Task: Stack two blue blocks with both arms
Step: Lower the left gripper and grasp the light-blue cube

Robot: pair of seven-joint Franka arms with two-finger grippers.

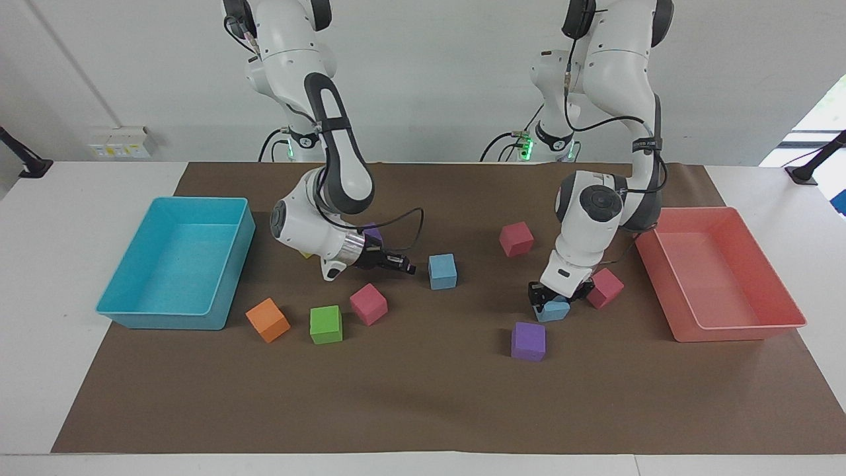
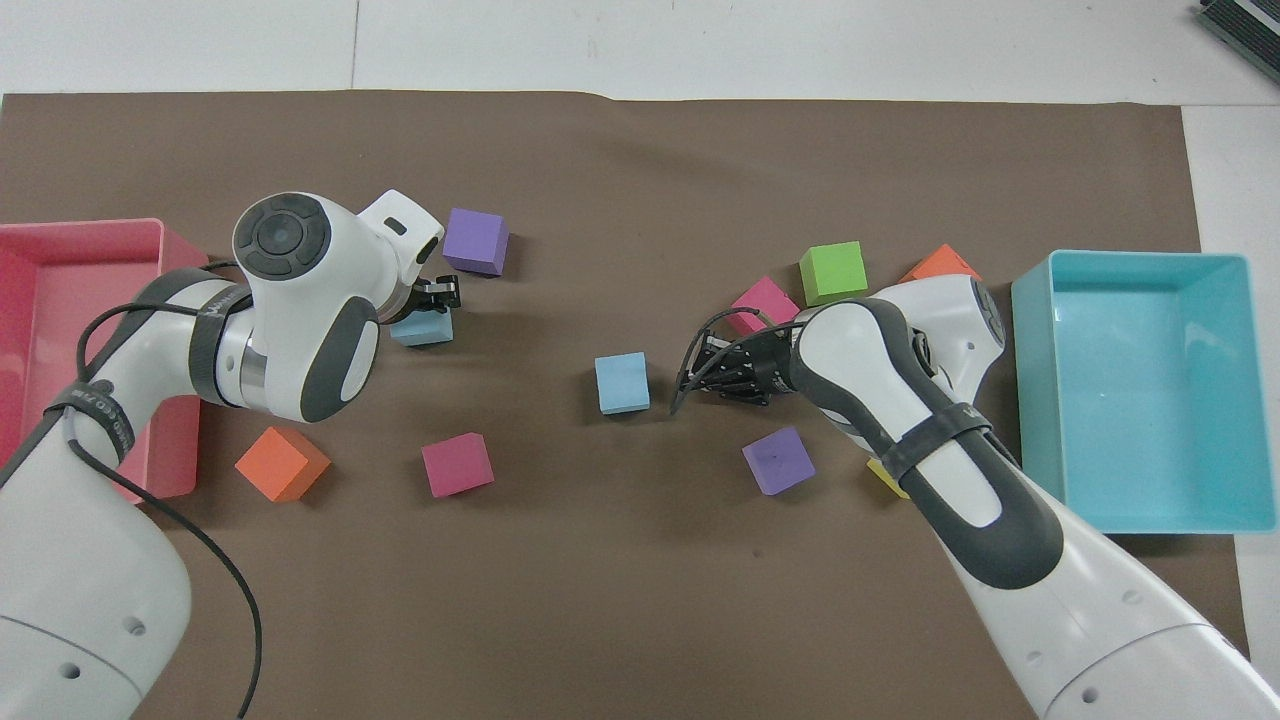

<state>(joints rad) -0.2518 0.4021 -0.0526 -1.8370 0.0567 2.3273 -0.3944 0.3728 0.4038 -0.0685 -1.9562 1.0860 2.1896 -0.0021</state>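
Observation:
One blue block [image 1: 552,309] lies on the brown mat toward the left arm's end, beside a reddish cube [image 1: 605,288]. My left gripper [image 1: 552,299] points down over it with its fingers closing toward the block's sides; the block rests on the mat. In the overhead view the left gripper [image 2: 432,298] partly covers this block [image 2: 422,328]. The second blue block [image 1: 442,271] [image 2: 621,383] sits free mid-mat. My right gripper [image 1: 405,266] [image 2: 703,368] lies low and sideways, a short gap from it on the right arm's side, holding nothing.
A turquoise tray [image 1: 162,321] stands at the right arm's end, a pink tray [image 1: 733,328] at the left arm's. Purple [image 1: 528,341], pink [image 1: 516,238] [image 1: 368,303], green [image 1: 326,324] and orange [image 1: 268,319] cubes are scattered; another purple cube [image 2: 779,460] sits by the right arm.

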